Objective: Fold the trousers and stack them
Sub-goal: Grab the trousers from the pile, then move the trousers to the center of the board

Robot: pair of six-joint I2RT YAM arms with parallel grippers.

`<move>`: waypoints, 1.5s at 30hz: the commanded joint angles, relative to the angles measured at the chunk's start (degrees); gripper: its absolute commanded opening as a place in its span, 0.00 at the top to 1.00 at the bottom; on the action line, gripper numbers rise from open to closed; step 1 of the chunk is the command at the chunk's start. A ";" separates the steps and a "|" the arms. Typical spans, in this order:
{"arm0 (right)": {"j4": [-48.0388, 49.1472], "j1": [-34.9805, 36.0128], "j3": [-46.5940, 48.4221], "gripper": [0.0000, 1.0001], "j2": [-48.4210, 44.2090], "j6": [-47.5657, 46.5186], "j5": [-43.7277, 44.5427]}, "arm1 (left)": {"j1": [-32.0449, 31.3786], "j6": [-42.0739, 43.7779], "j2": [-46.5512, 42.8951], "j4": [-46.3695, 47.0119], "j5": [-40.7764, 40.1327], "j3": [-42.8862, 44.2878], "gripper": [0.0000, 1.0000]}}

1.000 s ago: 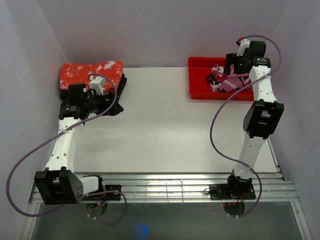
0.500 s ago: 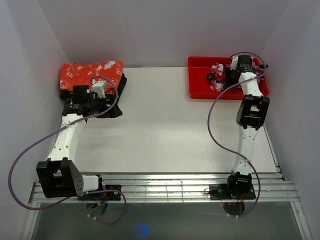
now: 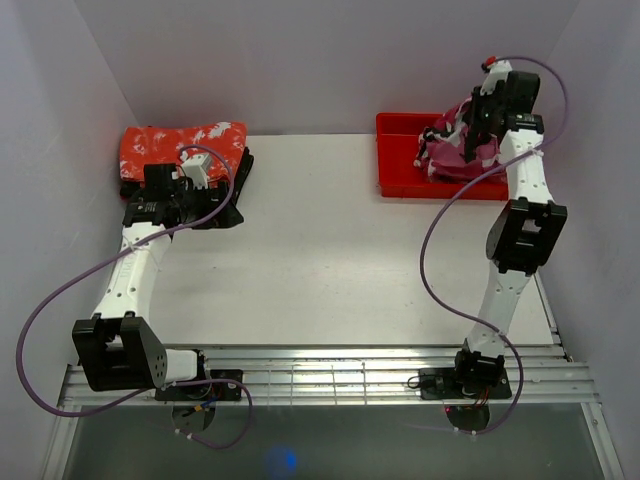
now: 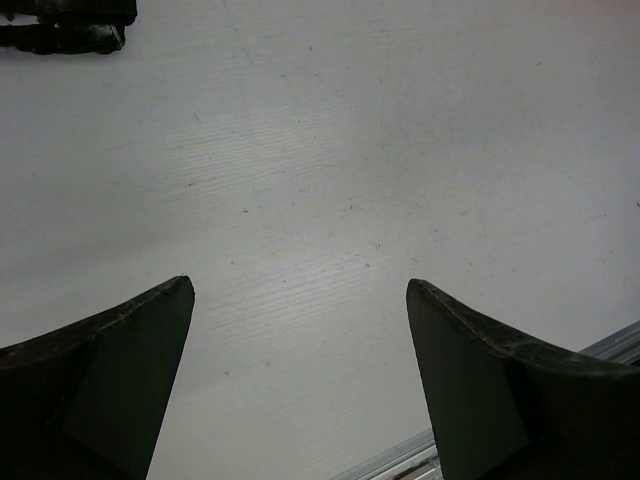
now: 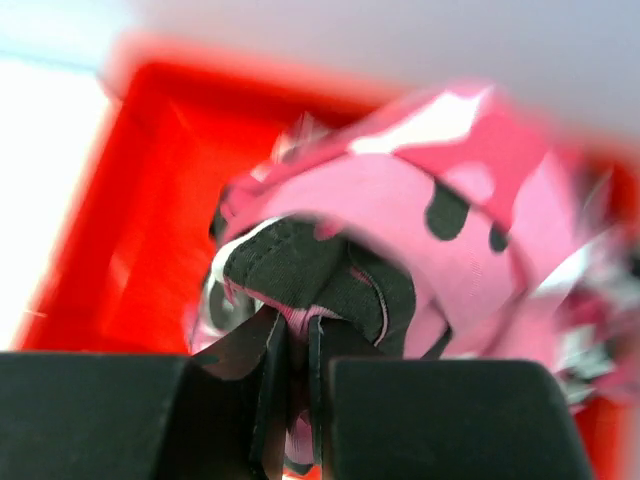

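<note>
Ahead of the left gripper [image 4: 300,290] the table [image 4: 350,150] lies open (jaws wide); below the right gripper [image 5: 297,328], walls of the red bin [image 3: 392,185] ring the bunched trousers [image 5: 400,200].

Looks like a robot lab test cell, probably purpose-built: plain pale walls [image 3: 330,60] box in a white worktop [image 3: 330,250], left arm [image 3: 128,285] and right arm [image 3: 512,262] bolted to aluminium rails [image 3: 330,372] at its near edge, purple cables [image 3: 422,262] looping loose.

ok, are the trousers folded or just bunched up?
Bunched, not folded. The right gripper is shut on a crumpled wad of the trousers, which hang in loose lumps over the red bin.
</note>
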 commanded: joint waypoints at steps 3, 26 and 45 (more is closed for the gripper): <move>12.81 0.43 3.03 0.92 -19.82 6.36 -8.19 | 1.36 -3.11 0.16 2.24 3.19 3.53 0.02; 31.72 0.43 -20.14 0.92 -61.16 20.96 -17.69 | 8.22 -4.70 -1.68 6.28 18.14 4.76 0.02; 18.27 0.43 -43.20 0.92 -78.13 -0.74 15.53 | -26.39 -2.77 17.18 31.41 13.30 -4.82 0.10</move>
